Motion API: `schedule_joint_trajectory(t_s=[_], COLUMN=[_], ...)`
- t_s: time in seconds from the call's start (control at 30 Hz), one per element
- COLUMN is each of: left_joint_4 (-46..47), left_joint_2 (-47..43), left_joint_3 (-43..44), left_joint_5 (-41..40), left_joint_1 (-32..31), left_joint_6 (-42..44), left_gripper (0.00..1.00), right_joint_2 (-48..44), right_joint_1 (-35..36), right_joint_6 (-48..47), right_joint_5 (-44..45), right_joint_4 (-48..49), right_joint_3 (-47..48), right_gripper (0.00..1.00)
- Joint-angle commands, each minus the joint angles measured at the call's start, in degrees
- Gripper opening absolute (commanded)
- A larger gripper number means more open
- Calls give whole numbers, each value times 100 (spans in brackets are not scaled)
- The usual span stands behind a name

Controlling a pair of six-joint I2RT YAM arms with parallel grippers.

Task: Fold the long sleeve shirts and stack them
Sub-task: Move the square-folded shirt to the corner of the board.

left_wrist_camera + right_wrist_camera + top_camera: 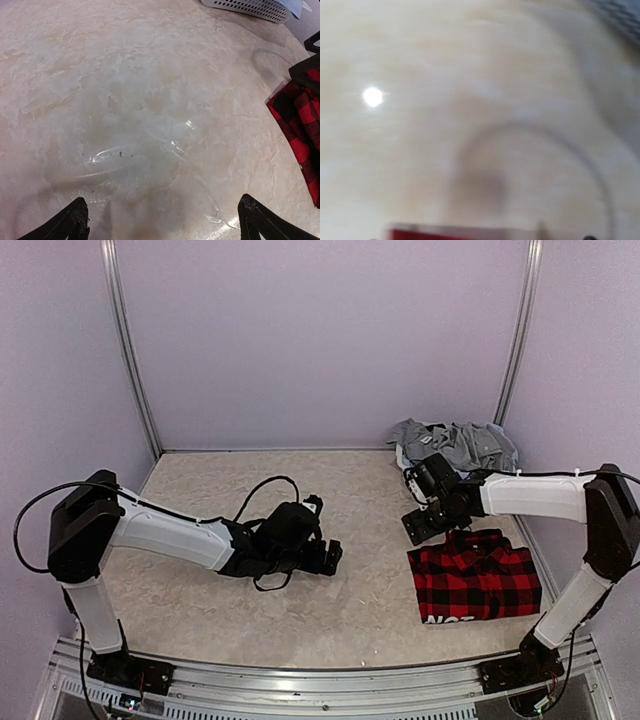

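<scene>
- Plainly, the left gripper (325, 556) hangs low over the middle of the table (200, 500). We see its fingers (70, 223) spread wide, with only bare tabletop between them.
- We find the right gripper (424, 524) low over the table, just beyond the far left corner of the plaid flannel shirt (475, 578).
- Its wrist view is badly blurred. It shows mostly tabletop, a bright glare spot and a thin red strip along the bottom edge. As far as we can make out, the fingers stand apart and nothing is caught between them.
- We see the plaid flannel shirt lying flat as a folded rectangle on the right side of the table, near the front edge. White lettering (448, 618) peeks out along its near edge.
- We see the grey shirt (458, 445) unfolded and bunched in a heap in the far right corner, close behind the right arm's wrist.
- From the left wrist view we also catch the rim of a white mesh basket (245, 6) with pale cloth at its top.
</scene>
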Motion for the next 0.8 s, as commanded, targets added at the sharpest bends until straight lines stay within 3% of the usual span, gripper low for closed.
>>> schedule_joint_trajectory(t_s=[0.0,0.27,0.77], left_joint_4=[-76,-133,-117], left_joint_2=[-386,-623,-487], left_joint_3=[-192,-355,-273], left_joint_5=[-301,-506,-374], left_joint_1=[50,125,148], left_joint_6=[39,88,144], left_gripper=[99,99,99], right_joint_2=[231,767,331], right_joint_1=[602,1231,1141], right_joint_6=[71,1015,2172], right_joint_5=[-91,738,1263], right_joint_4=[161,-632,-1668], right_joint_3=[-52,-145,-747], right_gripper=[85,84,82])
